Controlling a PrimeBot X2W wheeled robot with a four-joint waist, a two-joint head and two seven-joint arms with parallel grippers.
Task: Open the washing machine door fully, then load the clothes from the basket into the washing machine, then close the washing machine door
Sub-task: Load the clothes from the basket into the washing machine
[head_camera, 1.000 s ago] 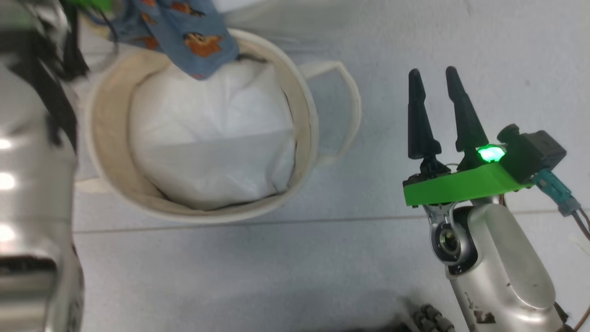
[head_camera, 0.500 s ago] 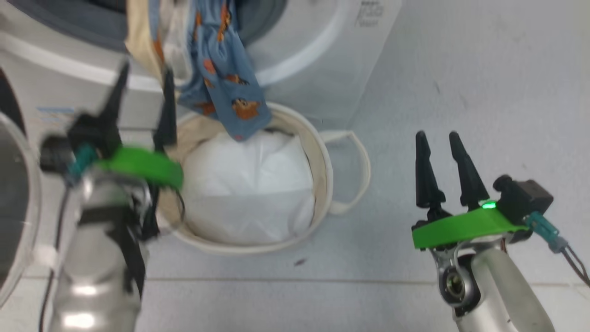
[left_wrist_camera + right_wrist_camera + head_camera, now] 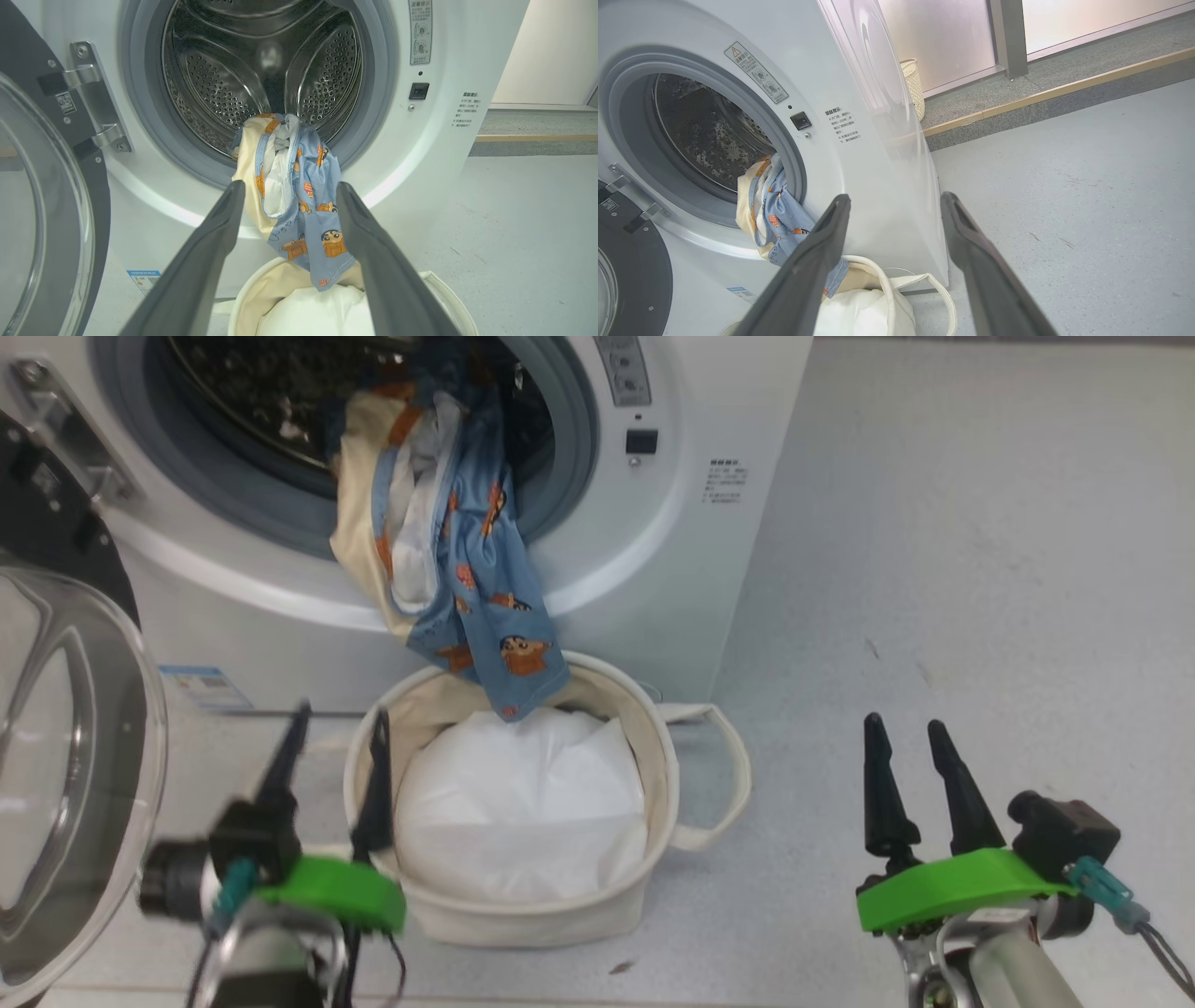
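A: Big white front-loading washing machine [image 3: 672, 551], drum open. Its round door [image 3: 84, 775], black ring and clear glass bowl, stands swung wide on the left.
B: Below the opening?
A: Small cream canvas basket [image 3: 523, 919], white padding sheet [image 3: 523, 803] inside. The clothes [image 3: 467, 588], blue cartoon-print fabric with a cream garment, are draped over the grey rim's lower lip: part in the drum, tail hanging to the basket mouth.
B: Handling?
A: Soft, light, limp; likely to slide back out. I'd pinch the bunched fold at the lip, not the loose tail.
B: Grippers?
A: Fingers parted, empty, both: left gripper [image 3: 341, 714] beside the basket, right gripper [image 3: 905, 722] well apart over the floor.
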